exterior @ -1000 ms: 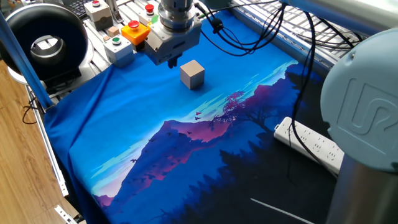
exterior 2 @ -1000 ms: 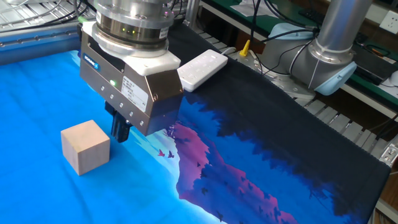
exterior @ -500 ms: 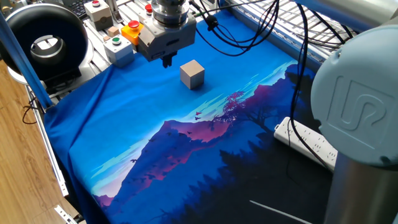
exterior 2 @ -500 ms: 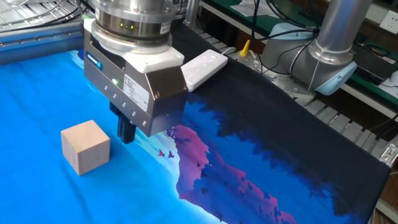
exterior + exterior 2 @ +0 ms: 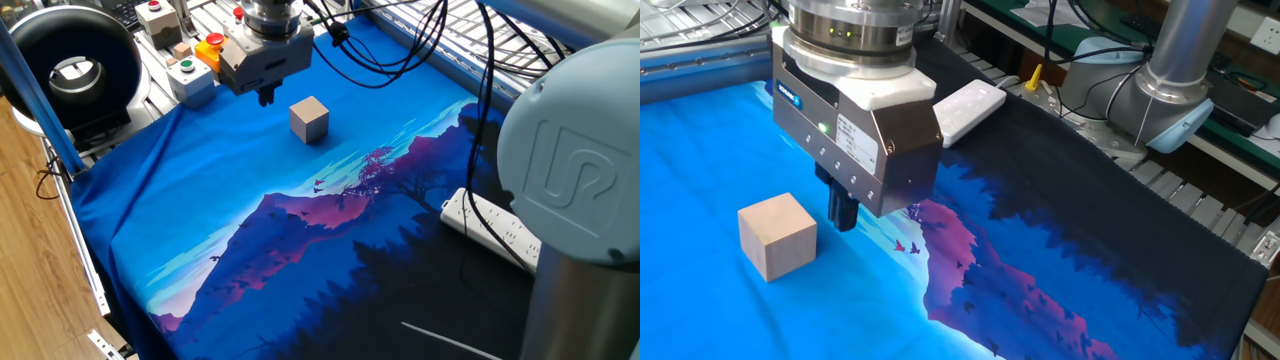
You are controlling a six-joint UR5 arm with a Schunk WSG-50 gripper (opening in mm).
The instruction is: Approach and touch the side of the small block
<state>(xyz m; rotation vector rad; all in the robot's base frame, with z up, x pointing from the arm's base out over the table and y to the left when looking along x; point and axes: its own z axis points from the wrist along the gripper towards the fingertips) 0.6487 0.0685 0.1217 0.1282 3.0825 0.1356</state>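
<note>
1. Blue fabric cloth printed with purple mountains and dark forest (image 5: 250,190) covers the table.
2. Light wooden plank floor (image 5: 25,280) alongside it.
3. White plastic power strip (image 5: 500,232) lies on the cloth's dark edge.
4. Slotted aluminium table frame (image 5: 1200,190) pokes out past the cloth.

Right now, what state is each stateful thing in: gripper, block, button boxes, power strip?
gripper: fingers together, empty, high above and to one side of the block, a gap between them.
small block: upright on the blue cloth, untouched.
button boxes: off the cloth on the metal frame; pressed or not, cannot tell.
power strip: lying flat on the cloth's dark edge.
</note>
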